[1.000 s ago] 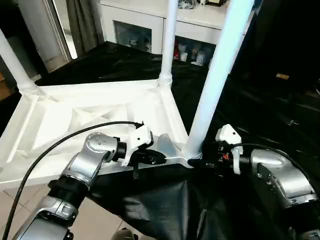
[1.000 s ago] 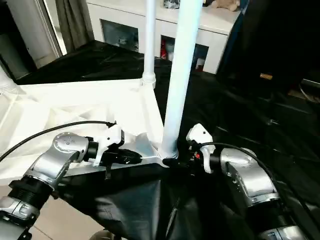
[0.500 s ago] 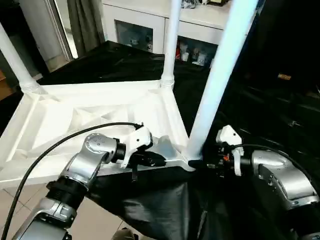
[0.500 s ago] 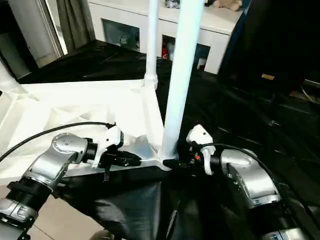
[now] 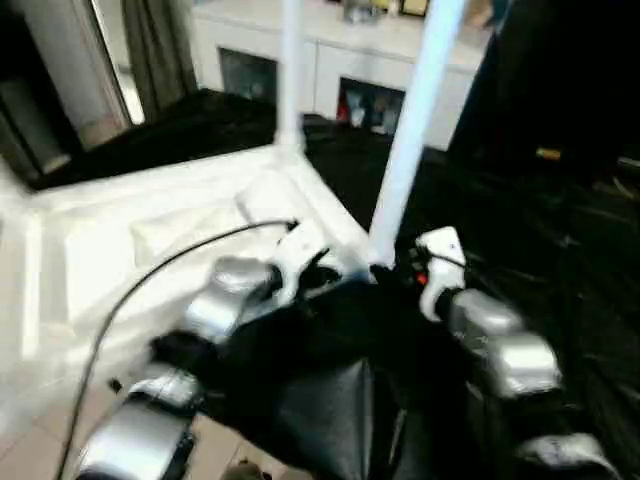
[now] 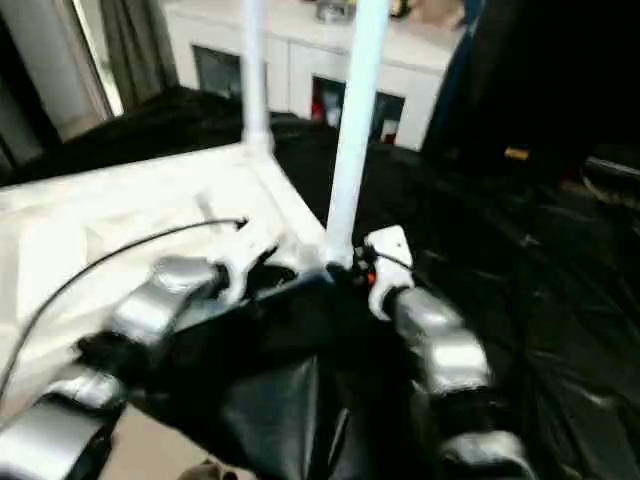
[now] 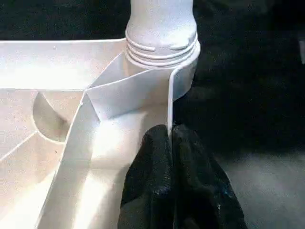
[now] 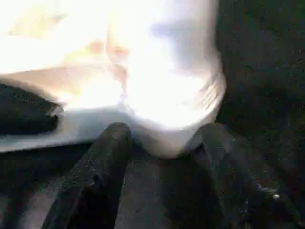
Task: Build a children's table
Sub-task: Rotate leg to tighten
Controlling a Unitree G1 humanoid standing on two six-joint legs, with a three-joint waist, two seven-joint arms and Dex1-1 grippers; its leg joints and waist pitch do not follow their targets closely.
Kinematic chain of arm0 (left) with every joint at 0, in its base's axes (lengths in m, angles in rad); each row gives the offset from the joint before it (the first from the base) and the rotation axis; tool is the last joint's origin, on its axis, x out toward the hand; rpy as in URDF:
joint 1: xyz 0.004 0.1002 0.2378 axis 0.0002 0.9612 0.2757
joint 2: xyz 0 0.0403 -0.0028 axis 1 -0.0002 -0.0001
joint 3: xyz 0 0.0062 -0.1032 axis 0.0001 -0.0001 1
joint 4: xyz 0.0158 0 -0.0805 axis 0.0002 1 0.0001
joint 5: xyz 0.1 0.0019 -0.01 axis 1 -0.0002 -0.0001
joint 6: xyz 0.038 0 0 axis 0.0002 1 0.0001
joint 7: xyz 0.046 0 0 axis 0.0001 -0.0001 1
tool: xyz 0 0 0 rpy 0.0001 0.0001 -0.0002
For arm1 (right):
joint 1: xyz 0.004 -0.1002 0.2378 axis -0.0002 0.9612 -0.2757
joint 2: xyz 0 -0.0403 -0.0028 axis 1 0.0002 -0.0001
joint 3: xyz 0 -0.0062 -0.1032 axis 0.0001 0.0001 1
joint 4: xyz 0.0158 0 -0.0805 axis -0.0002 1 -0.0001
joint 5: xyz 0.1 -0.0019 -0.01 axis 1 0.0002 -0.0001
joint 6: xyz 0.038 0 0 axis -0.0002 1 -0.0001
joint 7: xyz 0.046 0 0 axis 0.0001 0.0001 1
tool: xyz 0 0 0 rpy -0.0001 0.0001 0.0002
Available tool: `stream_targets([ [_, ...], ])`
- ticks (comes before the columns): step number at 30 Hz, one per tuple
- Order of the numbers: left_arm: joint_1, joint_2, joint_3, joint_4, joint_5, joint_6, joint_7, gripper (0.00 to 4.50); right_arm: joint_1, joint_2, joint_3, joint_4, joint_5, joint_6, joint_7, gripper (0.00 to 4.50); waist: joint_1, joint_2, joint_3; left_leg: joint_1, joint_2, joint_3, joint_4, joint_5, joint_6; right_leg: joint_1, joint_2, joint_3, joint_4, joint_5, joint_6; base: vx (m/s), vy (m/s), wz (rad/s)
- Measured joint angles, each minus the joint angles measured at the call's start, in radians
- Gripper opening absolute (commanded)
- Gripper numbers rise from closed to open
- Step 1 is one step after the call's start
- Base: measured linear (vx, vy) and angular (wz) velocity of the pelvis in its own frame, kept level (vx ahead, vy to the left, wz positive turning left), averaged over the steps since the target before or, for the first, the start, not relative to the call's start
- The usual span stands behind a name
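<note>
Black sheet (image 5: 560,250) under tabletop (image 5: 90,250); left hand (image 7: 170,143) pinches rim.

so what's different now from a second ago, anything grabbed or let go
Mostly the tabletop has shifted and turned, along with both grippers. The right gripper has narrowed its fingers around the near corner socket under the upright leg, not yet clamped on it. The left gripper stays pinched shut on the tabletop rim beside that socket. Nothing was let go; both visible legs remain upright.
</note>
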Motion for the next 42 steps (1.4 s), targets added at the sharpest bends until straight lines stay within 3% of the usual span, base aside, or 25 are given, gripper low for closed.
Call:
stream_targets([
  [5,-0.047,-0.071,-0.001,0.063,0.028,-0.008,0.101,0.00,-0.028,0.062,0.021,0.060,-0.032,-0.062,-0.058,2.31,0.002,0.001,0.000,-0.006,0.000,0.000,0.000,0.000,0.000,-0.004,0.000,0.000,0.001,0.006,-0.002,0.000,0.000,0.00],
  [12,-0.058,-0.072,-0.009,0.085,0.036,-0.039,0.092,0.00,-0.030,0.052,0.023,0.059,-0.045,-0.105,-0.046,2.31,0.009,0.001,0.000,-0.007,0.000,0.000,-0.001,0.000,0.000,-0.004,0.000,0.000,0.000,0.003,-0.002,0.000,0.000,0.00],
  [16,-0.058,-0.058,-0.019,0.095,0.040,-0.072,0.059,0.00,-0.012,-0.027,0.023,0.010,-0.045,-0.109,0.001,2.49,0.018,0.002,0.001,-0.007,0.000,0.000,-0.001,0.000,0.000,-0.004,0.000,0.001,0.000,0.004,-0.002,0.000,0.000,0.00],
  [19,-0.058,-0.039,-0.018,0.100,0.044,-0.084,0.046,0.00,-0.008,-0.092,0.001,-0.031,-0.046,-0.109,0.034,2.82,0.015,0.002,0.001,-0.005,0.000,0.000,-0.001,0.000,0.000,-0.004,0.000,0.001,0.000,0.004,-0.001,0.000,0.000,0.00],
  [25,-0.039,0.016,-0.016,0.095,0.032,-0.143,-0.058,0.00,0.019,-0.251,-0.026,-0.124,0.000,-0.076,0.252,3.37,0.010,0.003,0.002,-0.005,0.000,0.000,-0.002,0.000,0.000,-0.004,0.001,0.000,0.000,0.002,0.002,0.000,0.000,0.00],
  [29,0.017,0.067,-0.032,0.010,-0.001,-0.165,-0.221,0.00,0.032,-0.311,0.002,-0.171,0.052,-0.062,0.412,3.63,0.018,0.005,0.001,-0.005,0.001,0.000,-0.002,0.000,0.000,-0.004,0.001,0.000,0.000,0.005,-0.002,0.000,0.000,0.00],
  [34,0.068,0.116,-0.063,-0.073,-0.025,-0.186,-0.372,0.00,0.046,-0.328,0.043,-0.239,0.075,-0.040,0.509,3.92,0.035,0.005,0.001,-0.006,0.001,0.000,-0.001,0.000,0.000,-0.003,0.000,0.001,0.000,0.005,-0.002,0.000,0.000,0.00],
  [35,0.073,0.118,-0.068,-0.083,-0.026,-0.187,-0.389,0.00,0.049,-0.329,0.049,-0.246,0.076,-0.034,0.520,4.17,0.038,0.005,0.001,-0.007,0.001,0.001,-0.001,0.000,0.000,-0.003,0.000,0.001,0.000,0.005,-0.002,0.000,0.000,0.00],
  [42,0.124,0.156,-0.081,-0.171,-0.045,-0.180,-0.449,0.00,0.063,-0.350,0.097,-0.250,0.051,-0.034,0.551,4.47,0.037,0.005,0.001,-0.006,0.001,0.001,-0.001,0.000,0.000,-0.003,0.000,0.001,0.001,0.002,0.002,0.000,0.000,0.00],
])
